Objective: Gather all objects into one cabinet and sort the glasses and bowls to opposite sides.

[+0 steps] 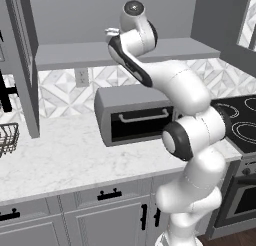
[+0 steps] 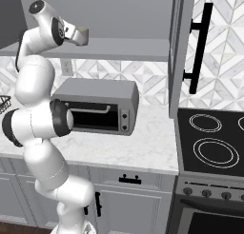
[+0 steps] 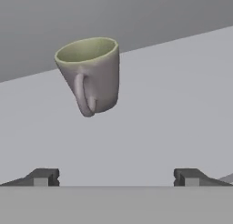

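In the left base view the arm is seen raised to the open cabinet (image 1: 125, 52), with the pincer (image 1: 111, 32) held at the level of the flat grey shelf; a toaster oven (image 1: 134, 115) sits well below the pincer on the marble surface (image 1: 60, 155), and its dark cavity appears to hold nothing, though the far corners cannot be made out. A wire basket (image 1: 9, 137) is caught at the edge, far below and to the side of the pincer, and its contents cannot be told. In the right base view the pincer (image 2: 80, 36) is shown just above the shelf, with an olive-grey cup (image 2: 82, 35) seen right at its tip; whether the cup is touched cannot be judged from here. The cabinet door (image 2: 183, 52) with its black bar handle stands open, well apart from the pincer. In the hand view the pincer (image 3: 116, 177) is spread wide and nothing is held; the cup (image 3: 91, 75) stands straight ahead of it on the shelf (image 3: 182, 104), apart from both fingertips (image 3: 43, 176), its handle turned toward the pincer and its pale inside empty. The step in hand is judged to be either the approach to this cup or its release onto the shelf; which of the two cannot be settled. A grasp would call for an advance until the cup lies between the tips.
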